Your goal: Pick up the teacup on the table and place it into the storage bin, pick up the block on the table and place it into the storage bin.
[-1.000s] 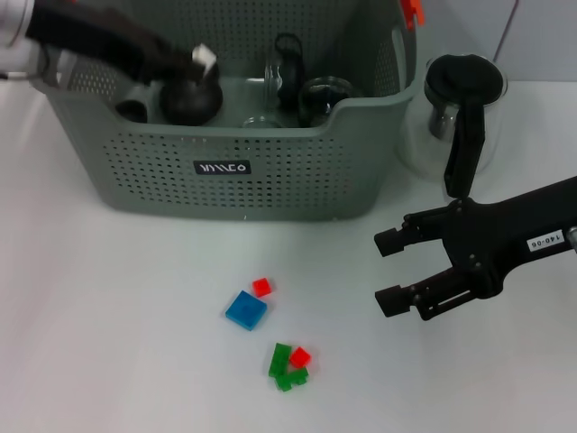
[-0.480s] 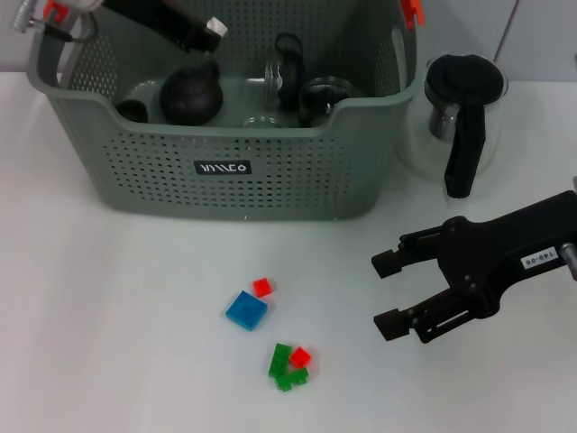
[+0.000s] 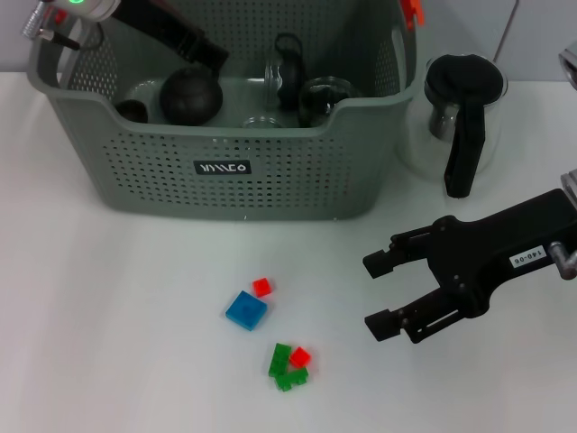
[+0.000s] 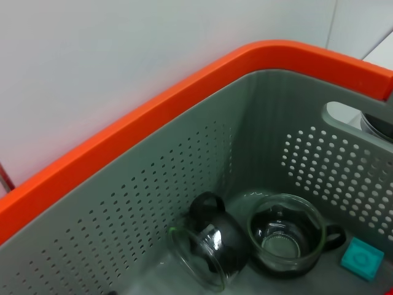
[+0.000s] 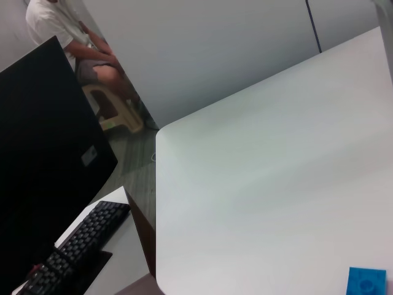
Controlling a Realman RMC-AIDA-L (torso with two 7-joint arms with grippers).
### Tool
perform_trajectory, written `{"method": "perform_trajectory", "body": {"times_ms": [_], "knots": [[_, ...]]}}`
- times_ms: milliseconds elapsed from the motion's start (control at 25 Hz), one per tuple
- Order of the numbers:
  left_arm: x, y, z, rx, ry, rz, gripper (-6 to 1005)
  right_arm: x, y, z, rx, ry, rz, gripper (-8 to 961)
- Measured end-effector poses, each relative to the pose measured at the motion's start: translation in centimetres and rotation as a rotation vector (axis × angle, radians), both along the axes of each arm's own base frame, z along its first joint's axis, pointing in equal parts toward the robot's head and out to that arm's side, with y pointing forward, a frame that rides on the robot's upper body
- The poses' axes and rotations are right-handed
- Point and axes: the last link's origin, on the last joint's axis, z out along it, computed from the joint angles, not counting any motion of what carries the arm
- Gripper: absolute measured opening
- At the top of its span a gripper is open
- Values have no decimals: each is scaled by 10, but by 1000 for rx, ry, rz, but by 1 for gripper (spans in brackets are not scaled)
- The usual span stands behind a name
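Several small blocks are scattered on the white counter (image 3: 108,343) nearest the robot: a cluster of green blocks (image 3: 286,367) touched by a red block (image 3: 300,356), then a blue block (image 3: 245,309) with a second small red block (image 3: 262,287) just beside its far corner. To the right of these, the right end effector (image 3: 371,292) is held low over the counter with its two black fingers spread apart and nothing between them, well apart from the blocks. Farther back, the grey perforated storage bin (image 3: 234,180) stands on the counter, and a glass jug (image 3: 460,117) with a black lid and handle is seen just beside its right wall. Inside the bin, a glass teacup (image 4: 285,233), a tipped glass vessel with a black handle (image 4: 206,246), a dark round pot (image 3: 191,95) and a teal block (image 4: 362,258) are seen. The left end effector (image 3: 206,51) reaches over the bin's far left corner above the dark pot; whether its fingers are apart cannot be told.
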Motion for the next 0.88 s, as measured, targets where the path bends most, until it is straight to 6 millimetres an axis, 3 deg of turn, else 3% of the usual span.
{"method": "perform_trajectory", "body": {"times_ms": [120,320,440,560,640,880], "knots": [[0,0,1,0,5,-4,367,0,0,0,1,0,5,946],[13,-16,11,-14,3,-62,613,0,1,0,7,1,9,946],[31,-44,25,-49,-9,-135,714,0,3,2,22,6,10,946],[40,-75,30,-118,-25,-175,815,2,4,2,34,11,6,947],[41,-93,29,-169,-36,-182,830,4,5,1,34,11,-2,947],[18,-136,18,-306,-44,-104,877,11,6,2,48,0,-24,947]]}}
